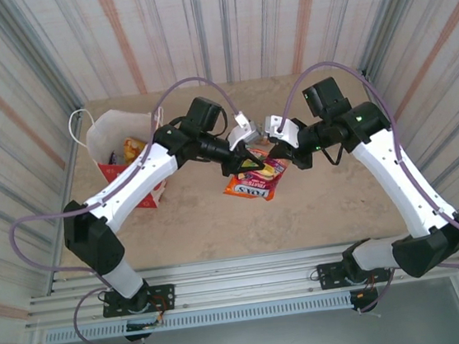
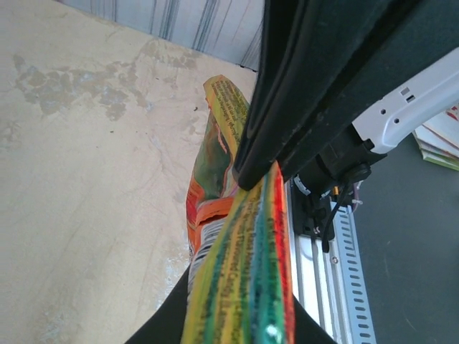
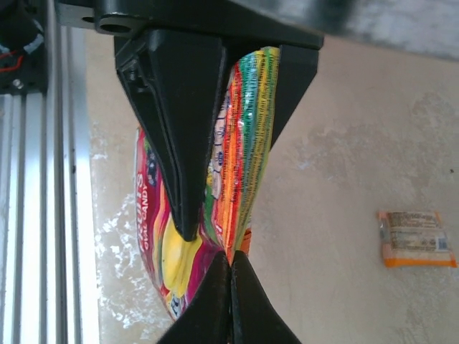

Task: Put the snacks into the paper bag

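Note:
A glossy snack packet, red and yellow on one face and striped on the other, hangs over the table's middle between both grippers. My left gripper is shut on the packet, which runs edge-on between its dark fingers. My right gripper pinches the upper edge of the packet with its tips together. The held packet is a FOX'S packet. The white and red paper bag stands open at the left, with packets inside.
A small orange packet lies flat on the beige table beyond the right gripper. The metal rail runs along the near edge. Striped walls enclose the table on three sides.

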Tool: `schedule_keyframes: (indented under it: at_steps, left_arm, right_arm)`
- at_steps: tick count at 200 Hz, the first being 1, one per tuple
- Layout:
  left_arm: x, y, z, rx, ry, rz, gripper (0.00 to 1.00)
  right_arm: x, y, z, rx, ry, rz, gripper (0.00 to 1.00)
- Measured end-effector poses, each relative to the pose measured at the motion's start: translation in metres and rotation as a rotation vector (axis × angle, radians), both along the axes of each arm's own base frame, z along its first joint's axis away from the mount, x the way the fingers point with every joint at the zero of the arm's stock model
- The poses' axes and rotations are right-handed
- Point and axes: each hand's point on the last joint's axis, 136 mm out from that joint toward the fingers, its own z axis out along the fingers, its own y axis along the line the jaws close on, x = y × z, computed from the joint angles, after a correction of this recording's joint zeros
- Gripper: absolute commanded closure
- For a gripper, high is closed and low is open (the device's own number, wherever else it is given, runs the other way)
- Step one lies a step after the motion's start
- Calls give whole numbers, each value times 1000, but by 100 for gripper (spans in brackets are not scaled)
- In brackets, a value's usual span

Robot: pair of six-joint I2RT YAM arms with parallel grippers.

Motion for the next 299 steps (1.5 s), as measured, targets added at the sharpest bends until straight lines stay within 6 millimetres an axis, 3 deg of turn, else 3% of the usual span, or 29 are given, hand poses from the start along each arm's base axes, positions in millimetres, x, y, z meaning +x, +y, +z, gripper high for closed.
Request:
schedule_keyframes:
  at_steps: [25, 51, 112, 143, 165, 191, 215, 247, 299]
  left_arm:
    - [6, 5, 10, -1, -40, 48, 100]
    - [23, 16, 28, -18, -97, 144, 100]
    - [63, 56, 90, -52, -364, 434, 100]
    - [86, 99, 132, -85, -516, 613, 100]
    - [99, 146, 169, -117, -627, 768, 100]
    - [104, 194, 204, -159, -726, 913, 100]
    - [104, 224, 224, -195, -786, 996, 100]
    - [107, 248, 219, -167, -821, 1083, 100]
    - [124, 288, 141, 20, -748, 1207, 100]
  right_arm:
    - [10, -3, 8, 62, -94, -90, 43]
    - [20, -13, 8, 158, -173, -247, 35]
    - [55, -6, 16, 451, -124, -469, 34]
    - [66, 9, 14, 510, -68, -480, 35]
    - [65, 25, 10, 526, -32, -445, 36]
    - [65, 39, -2, 515, 8, -420, 36]
    - [66, 47, -13, 498, 41, -402, 36]
    - [66, 55, -23, 481, 65, -390, 37]
    - [66, 60, -31, 460, 86, -377, 39]
